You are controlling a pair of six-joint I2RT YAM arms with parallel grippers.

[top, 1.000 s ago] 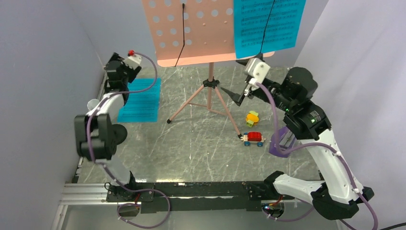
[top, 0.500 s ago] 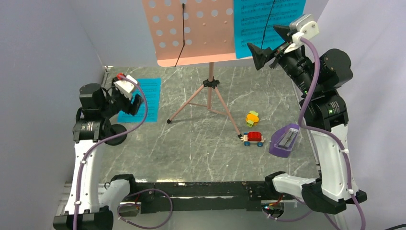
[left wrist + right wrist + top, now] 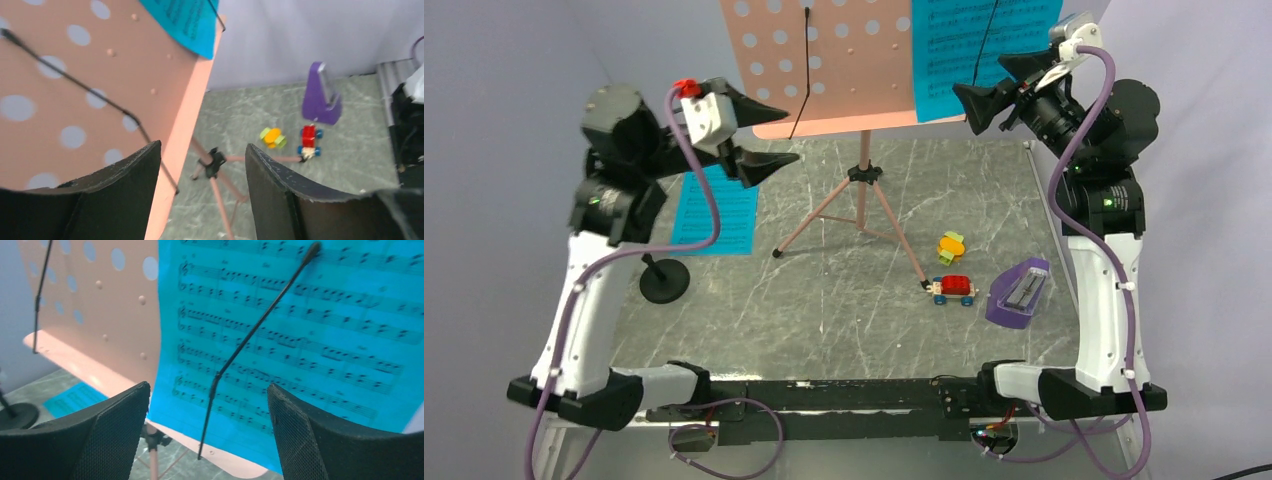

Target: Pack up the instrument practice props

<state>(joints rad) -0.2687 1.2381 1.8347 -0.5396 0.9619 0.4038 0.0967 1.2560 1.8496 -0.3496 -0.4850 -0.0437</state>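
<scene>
The salmon-pink music stand has its perforated desk [image 3: 824, 60] high at the back on a tripod [image 3: 862, 205]. One cyan page [image 3: 984, 50] rests on the desk's right half under a black wire holder [image 3: 250, 340]. A second cyan page [image 3: 714, 210] lies flat on the table at the left. The purple metronome [image 3: 1017, 293] stands at the right. My left gripper [image 3: 790, 132] is open and empty at the desk's lower left edge [image 3: 170, 165]. My right gripper [image 3: 976, 75] is open and empty, facing the lower part of the page on the desk [image 3: 300, 340].
A red toy car [image 3: 952, 288] sits at the tip of a tripod leg, with a yellow-orange toy [image 3: 951, 245] just behind it. A black round base [image 3: 664, 283] stands near the left arm. Grey walls close in on both sides.
My left arm has swung up from the table page to the desk's lower left edge. My right gripper rose earlier to the page on the desk and has since shifted only slightly.
</scene>
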